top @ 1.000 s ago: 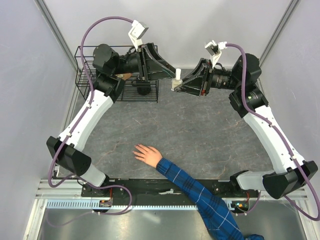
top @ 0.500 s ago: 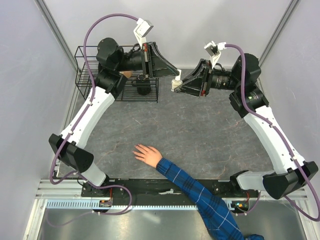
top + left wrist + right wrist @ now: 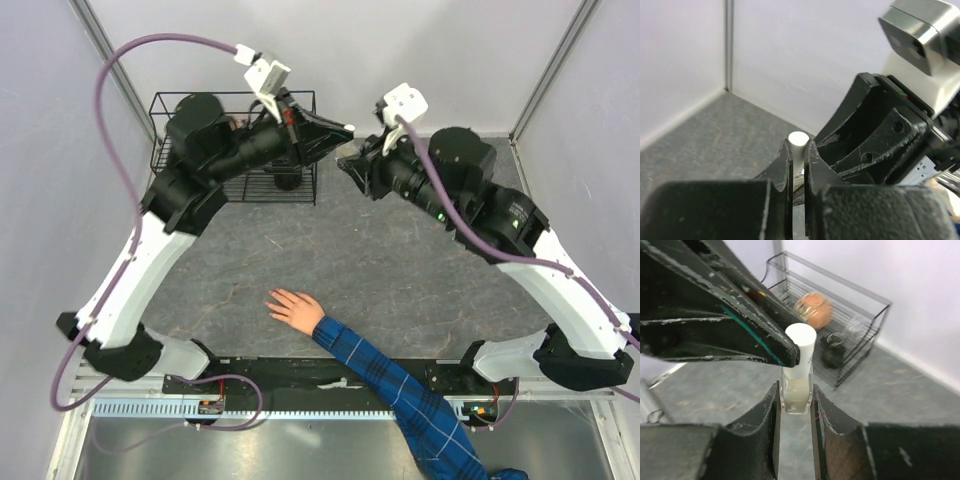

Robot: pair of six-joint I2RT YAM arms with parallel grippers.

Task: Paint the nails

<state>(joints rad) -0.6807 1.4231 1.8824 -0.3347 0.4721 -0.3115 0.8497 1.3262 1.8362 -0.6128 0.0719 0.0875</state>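
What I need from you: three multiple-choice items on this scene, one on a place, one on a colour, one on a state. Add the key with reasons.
1. Where does the wire rack stand on the table?
A. far left corner
B. near right corner
C. centre

2. What colour is the cap of the bottle?
A. red
B. white
C. black

3. What is the left gripper doing?
A. hanging wide open
B. resting inside the rack
C. shut on the cap

Key:
1 A, the top view shows the rack at the far left edge.
2 B, the right wrist view shows a white cap on the clear bottle that the right gripper holds.
3 C, both wrist views show its fingers pinching the cap.
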